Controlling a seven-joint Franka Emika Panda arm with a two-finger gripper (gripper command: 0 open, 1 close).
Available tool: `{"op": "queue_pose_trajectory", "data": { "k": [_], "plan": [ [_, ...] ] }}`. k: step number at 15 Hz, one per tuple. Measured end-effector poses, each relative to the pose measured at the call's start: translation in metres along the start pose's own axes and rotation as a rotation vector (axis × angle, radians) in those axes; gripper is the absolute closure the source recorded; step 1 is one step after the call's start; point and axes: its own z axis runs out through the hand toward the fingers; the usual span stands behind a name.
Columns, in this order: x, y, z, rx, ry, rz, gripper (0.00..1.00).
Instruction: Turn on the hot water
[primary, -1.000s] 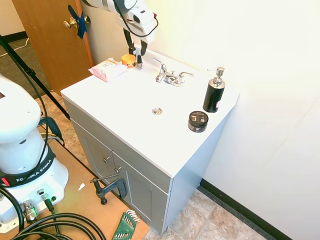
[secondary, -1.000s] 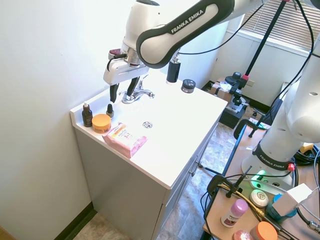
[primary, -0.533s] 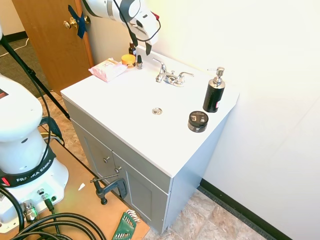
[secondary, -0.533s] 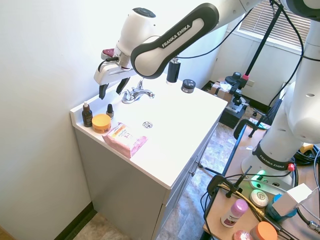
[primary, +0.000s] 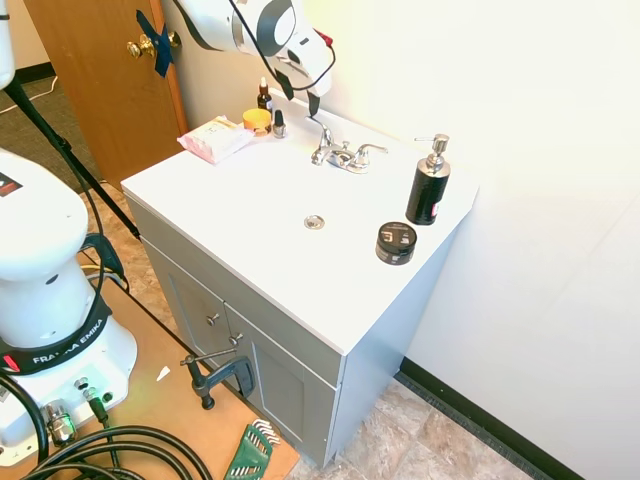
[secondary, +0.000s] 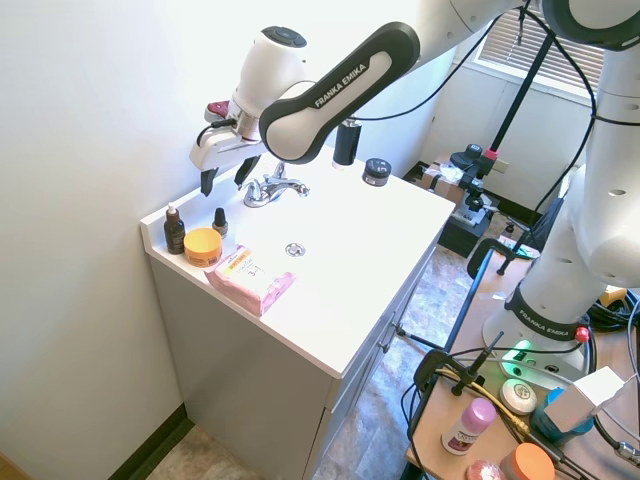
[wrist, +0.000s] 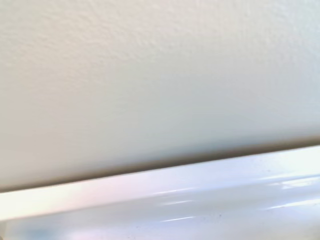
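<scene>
The small chrome faucet (primary: 340, 153) (secondary: 272, 187) stands at the back of the white sink top (primary: 250, 200), with a lever handle on each side of its short spout. No hot water shows at the spout. My gripper (primary: 300, 95) (secondary: 224, 178) hangs open and empty above the counter, close to the wall. It is up and to the left of the faucet in the first exterior view and touches nothing. The wrist view holds only the wall and the white back edge of the sink top (wrist: 200, 200).
A black pump bottle (primary: 428, 185) and a black round jar (primary: 396, 242) stand right of the faucet. Left of it are two dropper bottles (primary: 264, 97) (primary: 279, 123), an orange jar (primary: 257, 119) and a pink packet (primary: 215, 138). The drain (primary: 314, 222) lies mid-basin.
The gripper has moved from over the dropper bottles, tilted toward the wall and shifted along it toward the faucet. It has stayed open.
</scene>
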Motion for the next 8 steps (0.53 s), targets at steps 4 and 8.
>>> {"op": "queue_pose_trajectory", "data": {
  "k": [4,8],
  "plan": [
    [-0.002,0.01,0.006,-0.018,-0.023,0.04,0.0],
    [0.0,0.034,0.011,-0.051,-0.031,0.073,0.0]
  ]
}}
